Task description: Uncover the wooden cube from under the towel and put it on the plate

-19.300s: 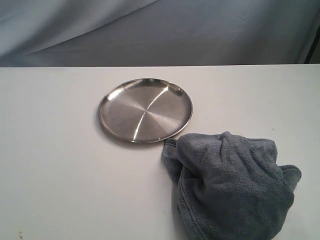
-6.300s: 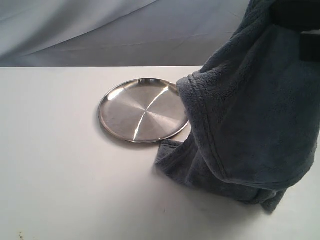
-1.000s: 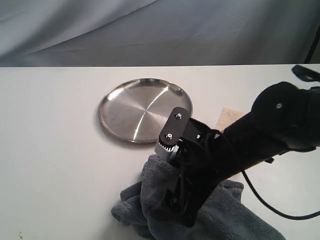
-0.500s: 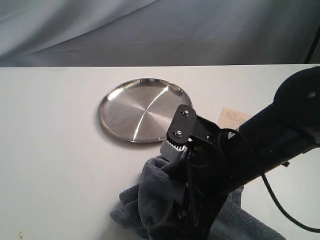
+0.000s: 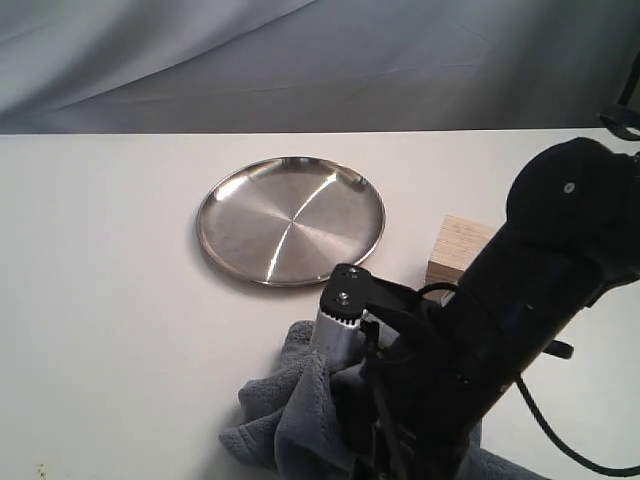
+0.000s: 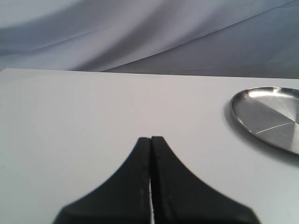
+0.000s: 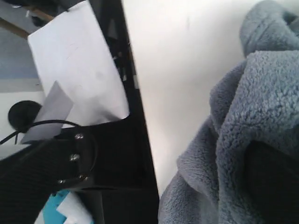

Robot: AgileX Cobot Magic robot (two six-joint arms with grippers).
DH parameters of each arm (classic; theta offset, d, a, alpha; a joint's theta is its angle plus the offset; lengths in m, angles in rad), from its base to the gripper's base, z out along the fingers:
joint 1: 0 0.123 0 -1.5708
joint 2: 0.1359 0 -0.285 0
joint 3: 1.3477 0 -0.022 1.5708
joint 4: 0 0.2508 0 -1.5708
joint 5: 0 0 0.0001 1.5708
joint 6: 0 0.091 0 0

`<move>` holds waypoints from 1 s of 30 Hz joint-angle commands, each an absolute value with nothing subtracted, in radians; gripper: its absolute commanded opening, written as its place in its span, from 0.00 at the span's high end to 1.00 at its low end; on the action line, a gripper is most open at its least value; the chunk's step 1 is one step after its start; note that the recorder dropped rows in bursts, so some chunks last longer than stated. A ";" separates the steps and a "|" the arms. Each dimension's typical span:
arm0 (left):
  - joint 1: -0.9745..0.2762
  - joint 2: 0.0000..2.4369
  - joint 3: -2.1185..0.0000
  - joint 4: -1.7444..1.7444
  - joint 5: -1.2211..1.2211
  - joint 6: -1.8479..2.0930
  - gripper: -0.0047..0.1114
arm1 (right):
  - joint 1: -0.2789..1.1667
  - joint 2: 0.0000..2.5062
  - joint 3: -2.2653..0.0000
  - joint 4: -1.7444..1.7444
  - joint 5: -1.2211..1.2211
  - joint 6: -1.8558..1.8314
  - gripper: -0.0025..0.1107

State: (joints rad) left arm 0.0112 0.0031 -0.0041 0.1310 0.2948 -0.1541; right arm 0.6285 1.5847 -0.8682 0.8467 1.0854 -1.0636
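Note:
The plate [image 5: 290, 220], round shiny steel, lies bare at mid-table, and its rim [image 6: 268, 116] also shows in the left wrist view. To its right the pale wooden cube [image 5: 458, 245] stands uncovered on the table, partly behind my right arm. The blue-grey towel [image 5: 285, 420] lies bunched at the front edge of the table. My right gripper [image 5: 400, 435] points down into the towel and is open. Fluffy towel [image 7: 243, 116] folds over one dark finger [image 7: 273, 179]. My left gripper [image 6: 150, 140] hovers shut and empty over bare table left of the plate.
The white table [image 5: 110, 300] ends at a black front edge [image 7: 135, 93], close to the towel. White paper sheets [image 7: 77, 70] lie below that edge. A grey cloth backdrop [image 5: 320, 60] hangs behind the table. A black cable [image 5: 560, 425] trails from the right arm.
My right arm has swung down and toward the front edge, so more of the wooden cube shows. The towel has bunched lower at the front. The left gripper's movement is not shown.

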 commanded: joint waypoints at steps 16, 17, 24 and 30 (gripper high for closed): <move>0.007 0.000 0.000 0.130 0.287 -0.154 0.96 | 0.630 1.481 -0.875 0.721 1.080 -0.966 0.06; 0.007 0.000 0.000 0.130 0.287 -0.154 0.96 | 0.630 1.481 -0.875 0.725 1.087 -0.973 0.06; 0.007 0.000 0.000 0.130 0.287 -0.154 0.96 | 0.630 1.481 -0.875 0.918 1.102 -1.111 0.06; 0.007 0.000 0.000 0.130 0.287 -0.154 0.96 | 0.630 1.413 -0.875 0.976 0.970 -1.264 0.06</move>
State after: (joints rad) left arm 0.0112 0.0031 -0.0041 0.1310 0.2948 -0.1541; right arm 0.6285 1.4511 -0.8699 0.9763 1.0233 -1.2405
